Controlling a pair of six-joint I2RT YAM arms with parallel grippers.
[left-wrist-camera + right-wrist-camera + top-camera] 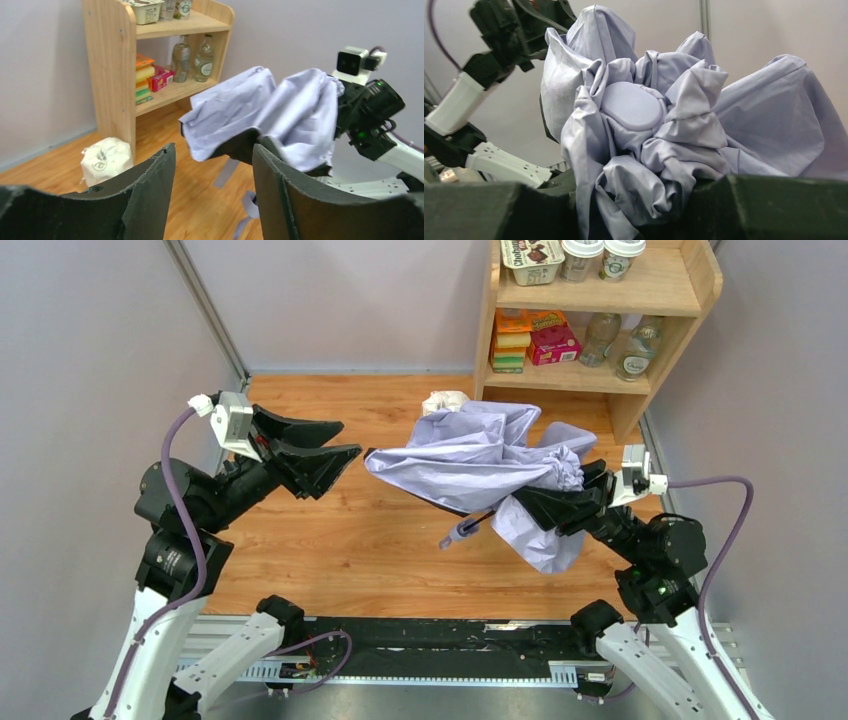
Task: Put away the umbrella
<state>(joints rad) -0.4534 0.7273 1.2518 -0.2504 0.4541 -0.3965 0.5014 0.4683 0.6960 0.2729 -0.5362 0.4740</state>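
The umbrella is a crumpled pale lavender canopy with a black underside, held in the air over the wooden floor. Its small lavender handle with strap hangs below. My right gripper is shut on the bunched canopy near its top cap. The canopy fills the right wrist view. My left gripper is open and empty, just left of the canopy's edge. In the left wrist view the canopy hangs just beyond my open left gripper.
A wooden shelf unit stands at the back right with bottles, boxes and tubs on it. A white plastic-wrapped lump lies on the floor by the shelf's left post; it also shows in the left wrist view. Grey walls close both sides.
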